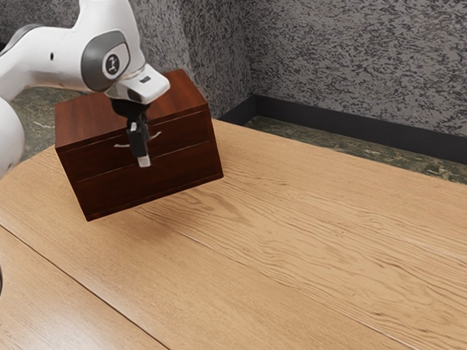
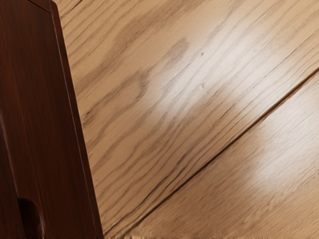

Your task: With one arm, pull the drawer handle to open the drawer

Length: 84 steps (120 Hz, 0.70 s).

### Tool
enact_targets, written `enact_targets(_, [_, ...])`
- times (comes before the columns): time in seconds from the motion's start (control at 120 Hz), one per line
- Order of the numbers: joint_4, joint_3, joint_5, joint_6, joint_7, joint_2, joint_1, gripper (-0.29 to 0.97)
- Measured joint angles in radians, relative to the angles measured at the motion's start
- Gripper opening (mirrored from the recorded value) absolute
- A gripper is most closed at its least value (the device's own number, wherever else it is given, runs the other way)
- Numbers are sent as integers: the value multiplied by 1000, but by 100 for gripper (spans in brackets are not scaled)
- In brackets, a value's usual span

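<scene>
Gripper (image 1: pixel 143 158) down at the thin curved handle (image 1: pixel 121 146) of the upper drawer (image 1: pixel 181 135); impossible to tell whether jaws open or closed. Dark wooden cabinet (image 1: pixel 175 100) near the counter's (image 1: pixel 308 247) far edge, toward the exterior view's left; drawer front flush.

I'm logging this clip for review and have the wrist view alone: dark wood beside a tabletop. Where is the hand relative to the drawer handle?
Observer: In the exterior view the gripper points down, right in front of the upper drawer's handle.
Operator: Is that drawer open?
Observer: No. The upper drawer looks flush with the cabinet.
Operator: Is there only one drawer?
Observer: No, there are two. The lower drawer sits beneath it and also looks closed.
</scene>
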Motion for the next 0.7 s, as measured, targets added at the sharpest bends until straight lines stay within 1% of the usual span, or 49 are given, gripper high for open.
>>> enact_targets(0.175, [7, 1, -1, 8, 20, 15, 14, 68])
enact_targets(0.25, [9, 8, 2, 17, 29, 23, 16, 66])
enact_targets(0.558, [28, 16, 17, 39, 53, 25, 6, 45])
enact_targets(0.7, [29, 15, 39, 51, 60, 25, 4, 40])
